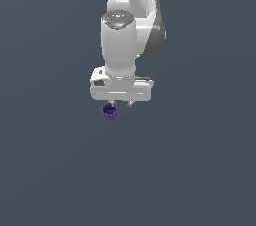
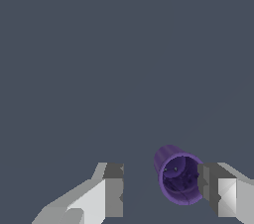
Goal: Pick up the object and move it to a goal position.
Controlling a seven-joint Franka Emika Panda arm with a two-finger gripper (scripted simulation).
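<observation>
Hovering over a plain grey floor, my gripper points straight down from the white arm, with the cup at its fingertips. Item one, gripper: fingers spread wide, nothing clamped; the wrist view shows a clear gap beside the cup on one side, while the other finger sits touching or all but touching the cup's wall. I judge the spread is kept so the fingers can straddle the cup before closing, though the cup lies off-centre in the opening, close to one finger rather than midway. Item two, cup: small, dark purple, cylindrical, hollow mouth facing the wrist camera, faint ribbing or moulded marks inside, much narrower than the gripper body. In the exterior view it sits just under the fingertip toward that view's left, seemingly resting on the floor; whether it stands fully upright or leans I cannot tell, as the wrist view shows it slightly tilted. Item three, goal: no marker visible in either view. Status, by my reckoning: grasp not yet made; lift and carry outstanding.
</observation>
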